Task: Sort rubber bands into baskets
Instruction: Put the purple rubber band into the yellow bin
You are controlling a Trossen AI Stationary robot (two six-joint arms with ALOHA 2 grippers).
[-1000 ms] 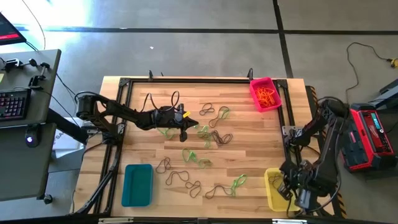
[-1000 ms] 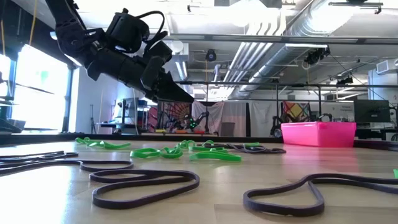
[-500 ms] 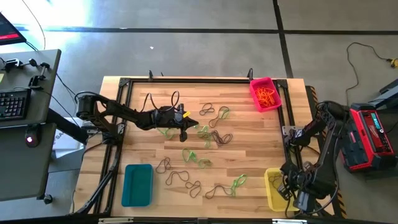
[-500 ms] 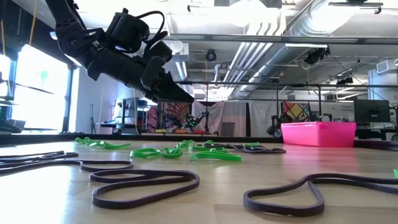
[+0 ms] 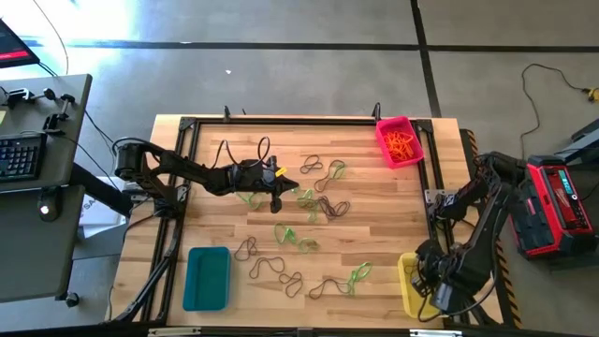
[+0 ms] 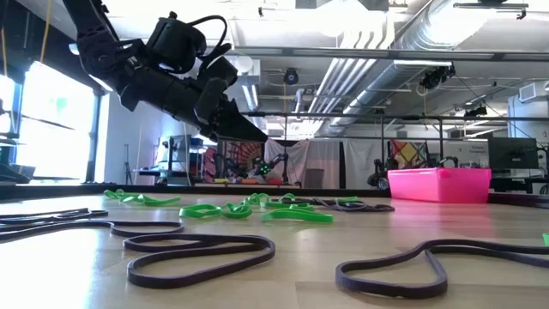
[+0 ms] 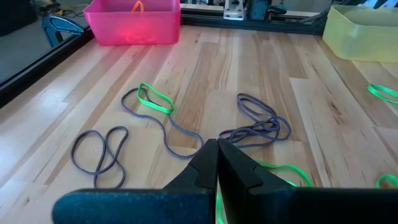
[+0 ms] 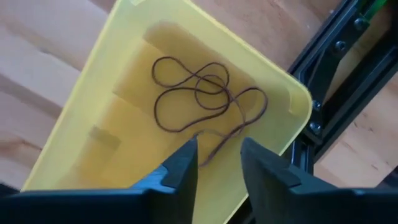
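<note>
My right gripper (image 8: 217,152) stands open, pointing down over the yellow basket (image 8: 81,124) at the table's near right corner (image 5: 409,281). A dark brown rubber band (image 8: 199,93) lies looped on that basket's floor. One strand of it runs up between the fingers. My left gripper (image 7: 217,146) hovers shut above the table's middle left (image 5: 278,201), clear of the green and dark bands (image 7: 255,127) lying flat on the wood. Orange bands (image 5: 402,145) lie in the pink basket (image 5: 399,140). My right gripper's open fingers flank one strand (image 8: 208,144) of the brown band from above. I cannot tell whether either finger touches it. The rest of the band lies slack on the yellow basket's floor.
A teal basket (image 5: 206,278) stands near the front left. Loose green (image 5: 298,234) and dark (image 5: 276,271) bands are scattered over the middle of the table. A black frame rail (image 8: 336,68) runs close beside the yellow basket.
My right gripper has sunk a little and shifted slightly toward the table's left, staying over the yellow basket. The left arm has kept still.
</note>
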